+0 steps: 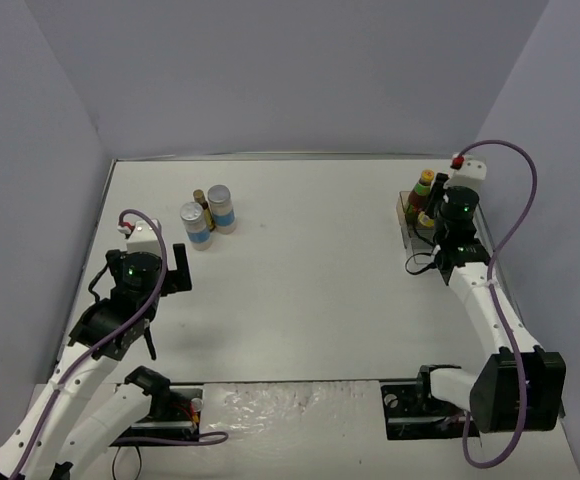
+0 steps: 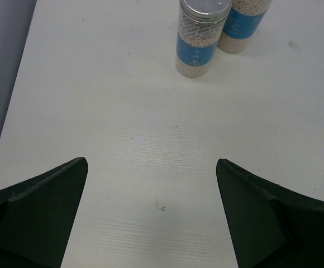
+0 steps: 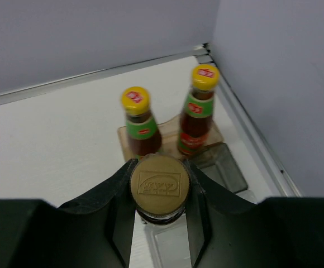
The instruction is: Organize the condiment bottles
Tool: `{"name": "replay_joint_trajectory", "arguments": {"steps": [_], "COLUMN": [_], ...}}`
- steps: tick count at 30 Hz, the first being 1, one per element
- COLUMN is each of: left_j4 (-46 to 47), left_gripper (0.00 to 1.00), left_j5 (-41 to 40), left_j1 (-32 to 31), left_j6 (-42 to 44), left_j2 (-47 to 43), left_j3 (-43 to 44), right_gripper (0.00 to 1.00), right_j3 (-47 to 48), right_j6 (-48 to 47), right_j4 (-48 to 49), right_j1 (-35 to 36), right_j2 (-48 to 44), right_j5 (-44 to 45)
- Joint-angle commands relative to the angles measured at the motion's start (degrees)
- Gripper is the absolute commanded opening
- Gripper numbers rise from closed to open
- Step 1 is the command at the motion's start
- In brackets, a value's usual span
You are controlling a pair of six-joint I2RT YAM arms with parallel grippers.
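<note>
The right gripper (image 3: 158, 170) is clamped on the neck of a dark glass bottle (image 3: 159, 190) with an embossed gold cap, at the near end of the clear plastic tray (image 3: 224, 167). At the tray's far end, yellow-capped bottles (image 3: 139, 131) with green neck bands stand in a tan plastic compartment (image 3: 170, 137). Well left of the tray stand two silver-lidded cylinders (image 2: 198, 42) of pale granules and a small brown bottle (image 1: 203, 203). Near them the left gripper (image 2: 151, 167) hangs over the white table (image 2: 123, 111), fingers spread wide.
</note>
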Motion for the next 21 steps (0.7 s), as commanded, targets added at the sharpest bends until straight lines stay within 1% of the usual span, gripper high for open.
{"name": "replay_joint_trajectory", "arguments": {"steps": [1, 12, 21], "left_j4": [2.38, 1.85, 1.87], "left_gripper": [0.97, 0.97, 0.97], "left_j5": [-0.42, -1.92, -2.24], "left_j1": [0.41, 0.39, 0.39], "left_j6": [-0.38, -0.81, -0.66], "left_j2": [-0.68, -2.23, -2.12], "left_j3": [1.31, 1.31, 1.31], "right_gripper": [0.0, 0.0, 0.0], "right_j3": [1.26, 4.77, 6.77], "right_j6": [3.22, 4.03, 2.76], "right_j4": [7.58, 15.38, 18.92], "right_j1": [-6.51, -15.07, -16.85], "right_j2": [1.73, 13.21, 18.82], "right_j5": [2.06, -0.18, -1.91]}}
